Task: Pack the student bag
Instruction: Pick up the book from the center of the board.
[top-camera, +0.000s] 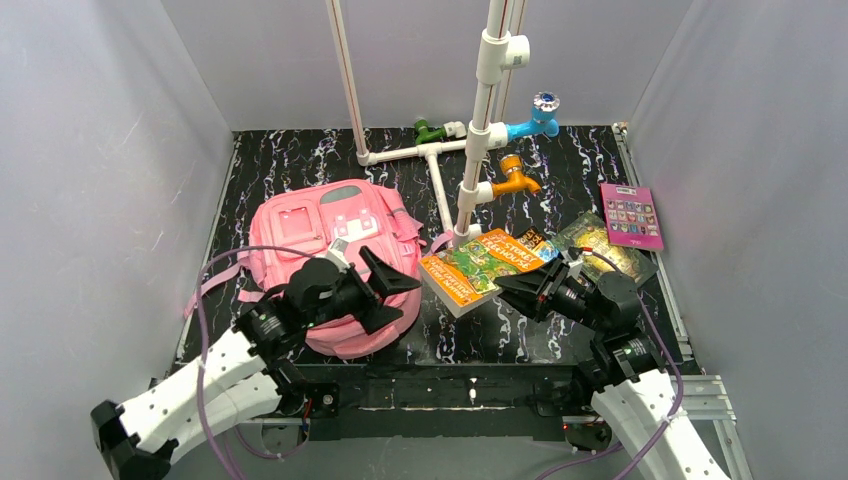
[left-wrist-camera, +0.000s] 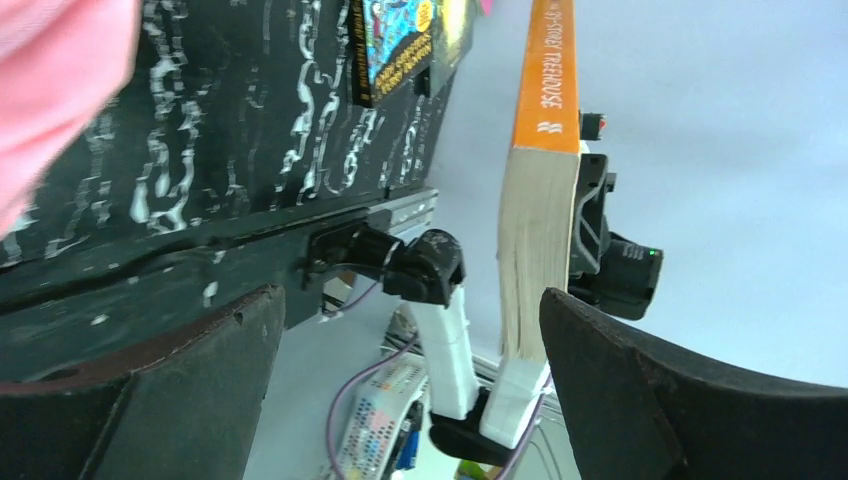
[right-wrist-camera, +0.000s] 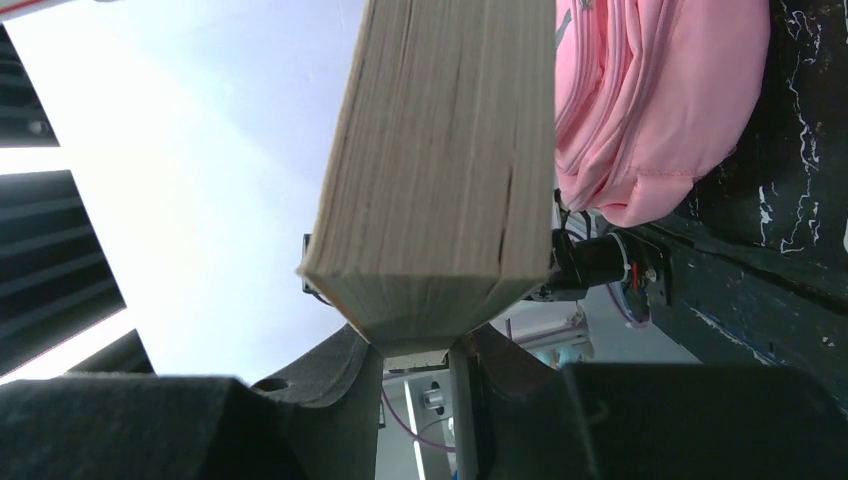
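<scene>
Top external: right gripper (top-camera: 522, 288) is clamping the orange-spined book (top-camera: 480, 262); left gripper (top-camera: 388, 290), jaws open, is reaching for the same book.

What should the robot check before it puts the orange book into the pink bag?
1. Book held firmly: ok. The right hand is shut on the edge of the orange book.
2. Left hand free: ok. The left hand is open and empty, hovering over the student bag.
3. Bag unzipped: cannot tell. The left arm hides its near part.
4. Bag held open: not ok. Nothing grips it.
5. Other books out of the way: ok. The green book and pink book lie off to the right.
</scene>
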